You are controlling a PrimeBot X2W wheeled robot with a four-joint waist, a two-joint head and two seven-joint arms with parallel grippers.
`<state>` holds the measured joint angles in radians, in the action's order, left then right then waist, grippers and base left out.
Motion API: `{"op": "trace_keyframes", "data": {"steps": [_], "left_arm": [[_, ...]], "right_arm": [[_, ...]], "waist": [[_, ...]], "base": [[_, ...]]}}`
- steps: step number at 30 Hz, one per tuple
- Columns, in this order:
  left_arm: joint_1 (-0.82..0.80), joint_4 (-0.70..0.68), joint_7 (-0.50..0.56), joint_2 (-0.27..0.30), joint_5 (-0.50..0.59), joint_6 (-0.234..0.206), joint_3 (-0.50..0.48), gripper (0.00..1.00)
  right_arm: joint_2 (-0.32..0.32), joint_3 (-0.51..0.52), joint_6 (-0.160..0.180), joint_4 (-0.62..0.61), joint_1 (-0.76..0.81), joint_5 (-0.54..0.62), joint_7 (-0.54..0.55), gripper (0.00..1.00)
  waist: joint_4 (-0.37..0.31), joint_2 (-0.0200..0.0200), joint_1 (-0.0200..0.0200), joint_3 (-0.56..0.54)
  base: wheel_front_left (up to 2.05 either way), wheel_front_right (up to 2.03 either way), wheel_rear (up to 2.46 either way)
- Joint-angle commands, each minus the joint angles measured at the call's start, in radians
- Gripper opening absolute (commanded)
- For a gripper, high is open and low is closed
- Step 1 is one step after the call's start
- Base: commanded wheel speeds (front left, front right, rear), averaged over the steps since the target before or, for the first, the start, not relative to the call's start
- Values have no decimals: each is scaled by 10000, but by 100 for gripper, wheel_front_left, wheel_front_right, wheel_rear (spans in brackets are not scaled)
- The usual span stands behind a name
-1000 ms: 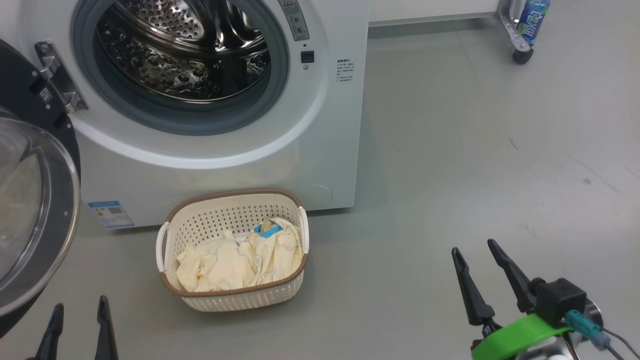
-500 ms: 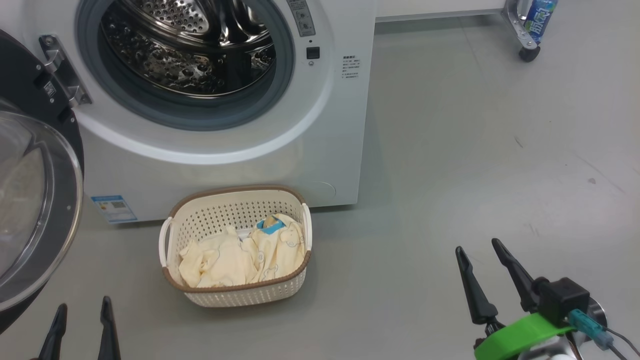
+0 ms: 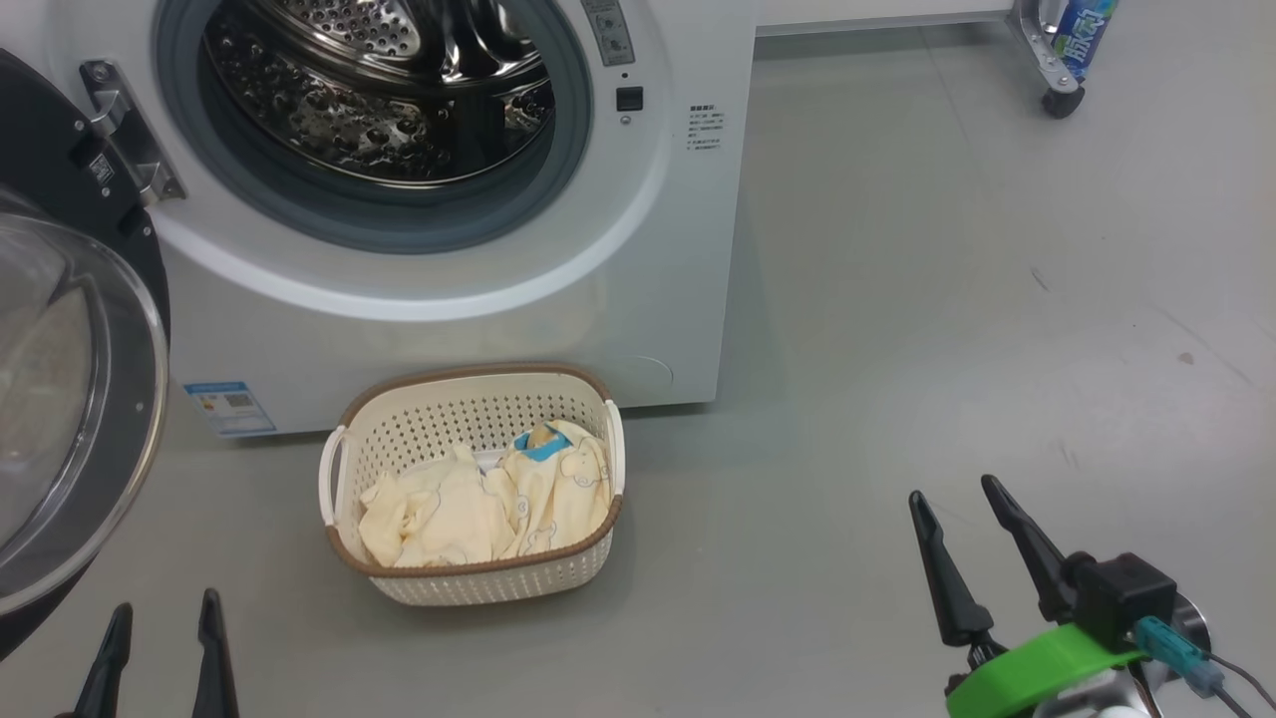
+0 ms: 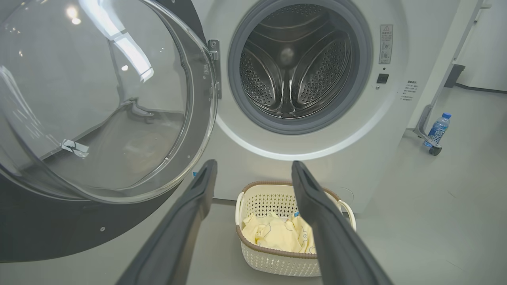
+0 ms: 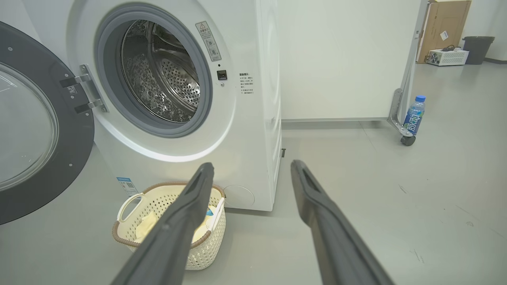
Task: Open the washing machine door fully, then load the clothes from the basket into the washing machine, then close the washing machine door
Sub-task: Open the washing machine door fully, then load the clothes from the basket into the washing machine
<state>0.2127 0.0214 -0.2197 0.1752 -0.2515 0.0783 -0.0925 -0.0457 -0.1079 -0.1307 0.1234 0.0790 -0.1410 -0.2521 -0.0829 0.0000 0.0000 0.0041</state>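
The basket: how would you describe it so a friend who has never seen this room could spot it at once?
Find the big white washing machine with its round door swung open. On the grey floor right in front of it sits the basket. It alone is cream, perforated and brown-rimmed, with white side handles and pale yellow clothes inside.

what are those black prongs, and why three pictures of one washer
The prongs are the fingers of a two-armed wheeled robot: its left gripper and right gripper, both open, holding nothing. One picture comes from a camera on its head, looking down; the other two come from a camera on each wrist, looking along the fingers. On the floor stands the washing machine, its door swung open, and before it the basket with pale yellow clothes inside.
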Motion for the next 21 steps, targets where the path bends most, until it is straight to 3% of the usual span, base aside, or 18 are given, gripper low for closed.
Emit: {"op": "trace_keyframes", "data": {"steps": [1,14,21], "left_arm": [[-449,-310,-89,224,-99,-34,-349,100],[-480,-201,-95,323,-105,-125,-253,100],[-520,-89,-115,351,-207,-119,-220,100]], "right_arm": [[-45,-191,0,-294,-347,-30,-97,100],[-45,-236,0,-270,-334,-70,-97,100],[-45,-254,0,-251,-345,-40,-97,100]], "waist": [[1,0,0,6],[57,0,0,37],[128,0,0,48]], "base": [[0,0,0],[2,-1,-1],[74,-69,-6]]}}
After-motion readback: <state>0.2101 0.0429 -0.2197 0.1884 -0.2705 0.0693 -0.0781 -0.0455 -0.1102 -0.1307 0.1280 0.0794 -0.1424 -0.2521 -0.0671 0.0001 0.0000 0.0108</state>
